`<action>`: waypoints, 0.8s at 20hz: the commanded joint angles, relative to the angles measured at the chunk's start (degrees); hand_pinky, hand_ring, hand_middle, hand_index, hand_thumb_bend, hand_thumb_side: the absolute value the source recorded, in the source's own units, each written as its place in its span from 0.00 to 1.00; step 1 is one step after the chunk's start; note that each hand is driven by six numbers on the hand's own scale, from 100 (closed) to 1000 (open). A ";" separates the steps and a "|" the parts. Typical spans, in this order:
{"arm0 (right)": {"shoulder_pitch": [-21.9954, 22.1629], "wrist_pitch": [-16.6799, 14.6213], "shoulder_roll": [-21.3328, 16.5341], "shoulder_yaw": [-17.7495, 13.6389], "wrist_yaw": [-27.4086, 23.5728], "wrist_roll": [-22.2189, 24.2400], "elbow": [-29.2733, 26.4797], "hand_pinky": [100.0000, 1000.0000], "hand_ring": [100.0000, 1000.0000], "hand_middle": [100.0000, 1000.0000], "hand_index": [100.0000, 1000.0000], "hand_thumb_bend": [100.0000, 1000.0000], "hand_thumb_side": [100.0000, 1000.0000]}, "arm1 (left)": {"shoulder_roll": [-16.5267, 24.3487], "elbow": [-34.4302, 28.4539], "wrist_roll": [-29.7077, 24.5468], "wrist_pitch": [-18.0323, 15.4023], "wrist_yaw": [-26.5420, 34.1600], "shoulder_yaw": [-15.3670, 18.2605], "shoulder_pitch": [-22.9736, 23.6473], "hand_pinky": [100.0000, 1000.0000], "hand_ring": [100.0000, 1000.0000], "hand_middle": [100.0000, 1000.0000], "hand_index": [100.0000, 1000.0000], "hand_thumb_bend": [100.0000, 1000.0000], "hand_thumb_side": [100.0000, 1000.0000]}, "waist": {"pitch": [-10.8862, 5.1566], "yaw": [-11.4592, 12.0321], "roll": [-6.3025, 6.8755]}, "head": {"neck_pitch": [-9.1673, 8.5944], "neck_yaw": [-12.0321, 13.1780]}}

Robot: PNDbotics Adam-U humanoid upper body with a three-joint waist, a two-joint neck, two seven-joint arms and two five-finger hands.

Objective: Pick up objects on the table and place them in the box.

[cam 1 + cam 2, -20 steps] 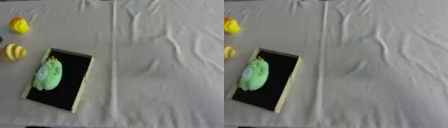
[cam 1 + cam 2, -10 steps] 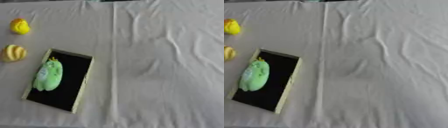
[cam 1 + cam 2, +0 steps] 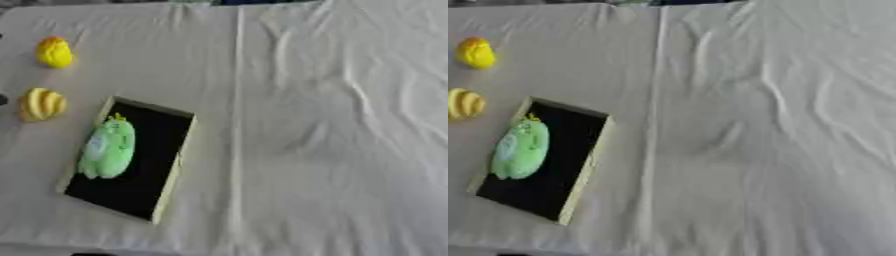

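Observation:
A shallow box [image 3: 166, 165] with a black inside and pale rim lies at the left of the table. A green soft toy [image 3: 108, 148] lies inside it, along its left half. Outside the box, a yellow ribbed object [image 3: 41, 104] sits just to its upper left. Farther back stands a yellow toy with an orange top [image 3: 54, 52]. The left hand's fingertips just show at the left edge of the left eye view.
A wrinkled white cloth [image 3: 332, 130] covers the whole table, with a long fold [image 3: 236, 100] running front to back just right of the box. A dark fingertip [image 3: 3, 100] shows at the left edge beside the ribbed object.
The whole picture has shifted slightly right, so the camera has moved. The box and the toys lie as before.

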 commanded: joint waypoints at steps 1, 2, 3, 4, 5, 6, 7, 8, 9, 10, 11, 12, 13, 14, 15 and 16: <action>-0.53 0.26 -1.54 -0.37 -0.35 -0.21 -0.82 0.97 0.83 0.64 0.83 0.00 0.48 | 1.78 0.17 -2.47 -2.34 -1.09 0.16 -0.31 0.94 0.88 0.83 0.90 0.63 0.00 | -1.46 0.08 0.11 | -0.43 0.12; -0.52 0.34 -1.49 -0.38 -0.41 -0.22 -0.82 0.97 0.83 0.64 0.83 0.00 0.48 | 1.65 0.34 -3.25 -3.12 -0.92 0.05 -0.33 0.94 0.88 0.83 0.90 0.61 0.00 | -1.51 0.01 0.10 | -0.40 0.13; -0.52 0.40 -1.46 -0.39 -0.46 -0.26 -0.82 0.97 0.83 0.64 0.83 0.00 0.48 | 1.45 0.62 -4.03 -3.90 -0.65 -0.01 -0.44 0.94 0.88 0.83 0.90 0.61 0.00 | -1.54 -0.03 0.09 | -0.36 0.17; -0.51 0.44 -1.45 -0.40 -0.50 -0.29 -0.82 0.97 0.83 0.64 0.83 0.00 0.48 | 1.33 1.22 -4.83 -4.70 -0.58 -0.12 -0.62 0.93 0.88 0.83 0.90 0.60 0.00 | -1.57 -0.11 0.10 | -0.31 0.25; -0.51 0.48 -1.43 -0.39 -0.54 -0.32 -0.82 0.97 0.83 0.64 0.83 0.00 0.48 | 1.17 1.99 -5.61 -5.48 -0.70 -0.22 -0.89 0.93 0.88 0.83 0.90 0.60 0.00 | -1.60 -0.17 0.11 | -0.26 0.31; -0.52 0.52 -1.39 -0.37 -0.58 -0.33 -0.82 0.97 0.83 0.64 0.83 0.00 0.48 | 0.89 2.93 -6.41 -6.28 -0.90 -0.39 -1.22 0.93 0.88 0.83 0.90 0.58 0.00 | -1.60 -0.26 0.15 | -0.25 0.39; -0.54 0.57 -1.34 -0.35 -0.63 -0.34 -0.82 0.97 0.83 0.64 0.83 0.00 0.48 | 0.51 3.94 -7.19 -7.06 -1.11 -0.54 -1.66 0.93 0.88 0.83 0.90 0.56 0.00 | -1.59 -0.34 0.18 | -0.24 0.46; -0.56 0.64 -1.27 -0.33 -0.68 -0.34 -0.82 0.97 0.83 0.64 0.83 0.00 0.48 | 0.03 5.05 -7.97 -7.84 -1.34 -0.65 -2.21 0.93 0.88 0.83 0.90 0.54 0.00 | -1.58 -0.42 0.22 | -0.22 0.52; -0.57 0.70 -1.21 -0.32 -0.72 -0.33 -0.82 0.97 0.82 0.64 0.83 0.00 0.48 | -0.48 6.24 -8.76 -8.63 -1.60 -0.65 -2.86 0.93 0.88 0.83 0.90 0.50 0.00 | -1.57 -0.48 0.24 | -0.19 0.56; -0.56 0.77 -1.14 -0.31 -0.76 -0.31 -0.82 0.97 0.82 0.63 0.83 0.00 0.48 | -1.07 7.49 -9.57 -9.44 -1.96 -0.46 -3.62 0.92 0.88 0.83 0.90 0.49 0.00 | -1.54 -0.57 0.27 | -0.17 0.62; -0.54 0.84 -1.08 -0.30 -0.78 -0.28 -0.82 0.97 0.82 0.63 0.83 0.00 0.48 | -1.64 8.77 -10.37 -10.24 -2.43 -0.15 -4.39 0.92 0.88 0.83 0.90 0.48 0.00 | -1.51 -0.63 0.29 | -0.17 0.67; -0.51 0.90 -1.02 -0.30 -0.79 -0.23 -0.82 0.97 0.82 0.63 0.83 0.00 0.48 | -2.30 10.10 -11.20 -11.07 -2.82 0.26 -5.20 0.92 0.88 0.83 0.89 0.45 0.00 | -1.47 -0.73 0.30 | -0.15 0.73; -0.45 0.96 -0.96 -0.30 -0.79 -0.19 -0.82 0.98 0.82 0.63 0.83 0.00 0.48 | -2.97 11.43 -12.02 -11.89 -3.05 0.71 -6.00 0.92 0.88 0.83 0.89 0.44 0.00 | -1.44 -0.81 0.32 | -0.12 0.77; -0.39 1.02 -0.91 -0.33 -0.79 -0.17 -0.82 0.98 0.82 0.63 0.82 0.00 0.48 | -3.63 12.76 -12.84 -12.71 -3.18 1.16 -6.76 0.91 0.87 0.84 0.89 0.42 0.00 | -1.37 -0.92 0.36 | -0.12 0.80; -0.35 1.08 -0.85 -0.37 -0.79 -0.18 -0.82 0.98 0.82 0.63 0.82 0.00 0.48 | -4.24 14.04 -13.65 -13.52 -3.29 1.56 -7.46 0.91 0.87 0.84 0.89 0.41 0.00 | -1.32 -0.99 0.40 | -0.11 0.82; -0.33 1.14 -0.78 -0.38 -0.81 -0.20 -0.82 0.98 0.82 0.63 0.82 0.00 0.47 | -4.86 15.28 -14.48 -14.35 -3.30 1.89 -8.05 0.90 0.87 0.84 0.89 0.40 0.00 | -1.25 -1.08 0.45 | -0.11 0.84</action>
